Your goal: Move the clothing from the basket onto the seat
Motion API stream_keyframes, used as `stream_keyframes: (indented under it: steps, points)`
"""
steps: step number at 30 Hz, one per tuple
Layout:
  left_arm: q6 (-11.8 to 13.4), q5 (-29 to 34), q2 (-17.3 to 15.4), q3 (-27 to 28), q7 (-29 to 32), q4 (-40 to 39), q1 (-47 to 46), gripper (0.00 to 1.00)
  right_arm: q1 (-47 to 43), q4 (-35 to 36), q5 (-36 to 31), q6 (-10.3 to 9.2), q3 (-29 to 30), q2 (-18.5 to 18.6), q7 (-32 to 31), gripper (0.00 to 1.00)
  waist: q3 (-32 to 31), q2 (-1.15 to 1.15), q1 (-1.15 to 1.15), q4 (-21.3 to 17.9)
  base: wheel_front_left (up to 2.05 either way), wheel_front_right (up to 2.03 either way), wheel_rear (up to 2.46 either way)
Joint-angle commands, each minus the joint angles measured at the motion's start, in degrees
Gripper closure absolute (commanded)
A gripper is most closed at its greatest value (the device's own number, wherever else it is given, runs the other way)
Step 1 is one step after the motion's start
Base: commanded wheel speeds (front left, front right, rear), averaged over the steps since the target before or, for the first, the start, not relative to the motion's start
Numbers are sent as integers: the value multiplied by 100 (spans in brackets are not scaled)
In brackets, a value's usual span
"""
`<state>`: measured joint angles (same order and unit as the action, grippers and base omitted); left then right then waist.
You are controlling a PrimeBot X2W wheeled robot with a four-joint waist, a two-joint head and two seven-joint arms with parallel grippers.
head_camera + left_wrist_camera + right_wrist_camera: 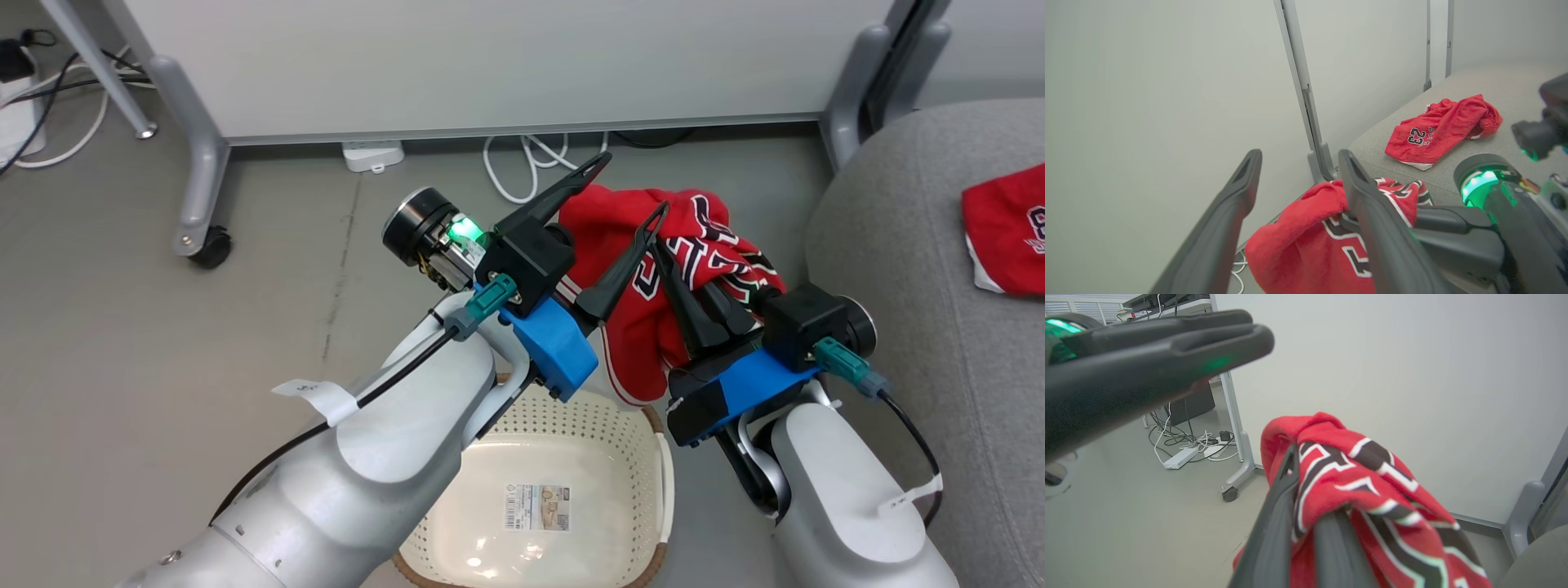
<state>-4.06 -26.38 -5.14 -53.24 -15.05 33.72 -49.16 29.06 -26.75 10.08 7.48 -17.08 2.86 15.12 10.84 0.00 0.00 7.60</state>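
Carrying well means lifting clear of the rounded edge of the grey sofa (898,269): above the empty basket (663,469), left of the sofa, the lettered red garment (637,359) hangs from the right gripper (678,278), clamped shut on its folds, while the left gripper (633,184) stands spread beside it.

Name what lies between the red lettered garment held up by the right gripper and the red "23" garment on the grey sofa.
Just a bare stretch of the light-grey fabric sofa; the left wrist view and head view both show it.
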Motion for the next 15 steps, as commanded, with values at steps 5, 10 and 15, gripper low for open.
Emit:
stream_keyframes:
  steps: [5,10,15]
  points:
    - [-16,79,-48,-20,-17,-82,117,0,-265,221,-164,2,207,4,5,100,112,0,0,-426,0,0,0]
    - [-33,129,-60,-72,-17,-77,140,0,-411,369,-282,3,376,3,6,100,171,0,0,-812,0,0,0]
    - [-60,145,-60,-152,-17,-25,117,0,-582,555,-294,3,457,2,6,100,229,0,0,-1253,0,0,0]
